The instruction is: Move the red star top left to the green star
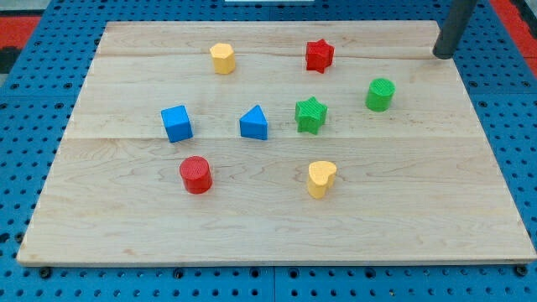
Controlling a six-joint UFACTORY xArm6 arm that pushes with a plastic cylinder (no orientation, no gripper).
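The red star (319,55) sits near the view's top, right of centre, on the wooden board (277,226). The green star (310,114) lies just below it, near the board's middle. My tip (440,54) is at the board's top right corner, well to the right of the red star and apart from every block.
A green cylinder (380,94) stands right of the green star. A blue triangle (254,122) and a blue cube (176,123) lie to its left. A yellow hexagon (222,58) is at the top, a red cylinder (195,174) and a yellow heart (320,179) lower down.
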